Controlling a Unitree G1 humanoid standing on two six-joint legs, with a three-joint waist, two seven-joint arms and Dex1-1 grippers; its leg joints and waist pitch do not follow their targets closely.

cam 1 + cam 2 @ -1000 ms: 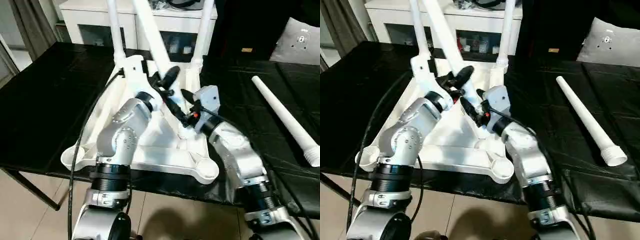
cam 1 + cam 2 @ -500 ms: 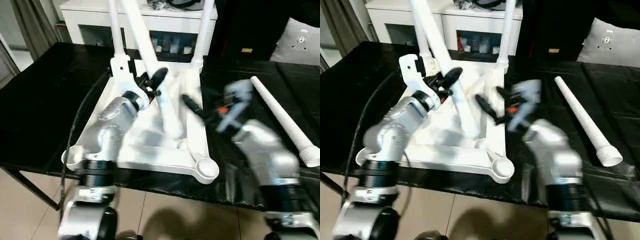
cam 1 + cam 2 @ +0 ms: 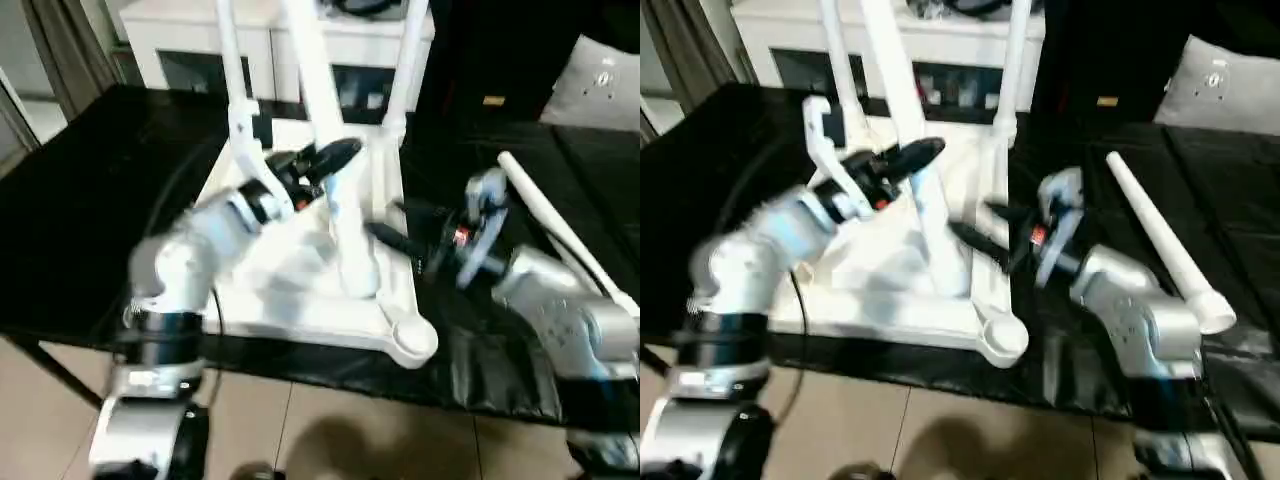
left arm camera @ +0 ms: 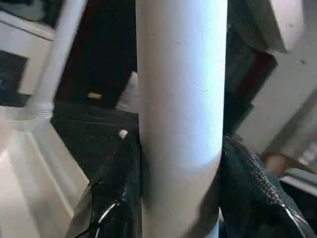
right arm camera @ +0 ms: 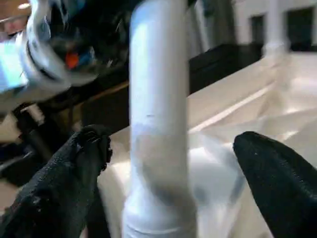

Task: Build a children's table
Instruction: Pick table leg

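Note:
The white table top (image 3: 290,300) lies underside up on the black work table (image 3: 90,200). Two white legs stand in its far corner sockets, one on the left (image 3: 229,60) and one on the right (image 3: 402,70). My left gripper (image 3: 325,163) is shut on a third leg (image 3: 342,225), which leans steeply. That leg's lower end rests on the top just inside the near right corner socket (image 3: 411,340). In the left wrist view the leg (image 4: 181,99) sits tight between the fingers (image 4: 116,198). My right gripper (image 3: 395,225) is open beside the leg, with its fingers (image 5: 74,183) wide apart. A fourth leg (image 3: 560,230) lies loose on the right.
A white cabinet (image 3: 180,40) with glass doors stands behind the work table. A grey cushion (image 3: 600,85) lies at the far right corner. The work table's near edge runs just in front of the top, with tiled floor (image 3: 330,430) below.
My right gripper has let go of the third leg and drawn back to the right, open. The left gripper still holds the leg, which now stands steeper with its foot nearer the near right corner.

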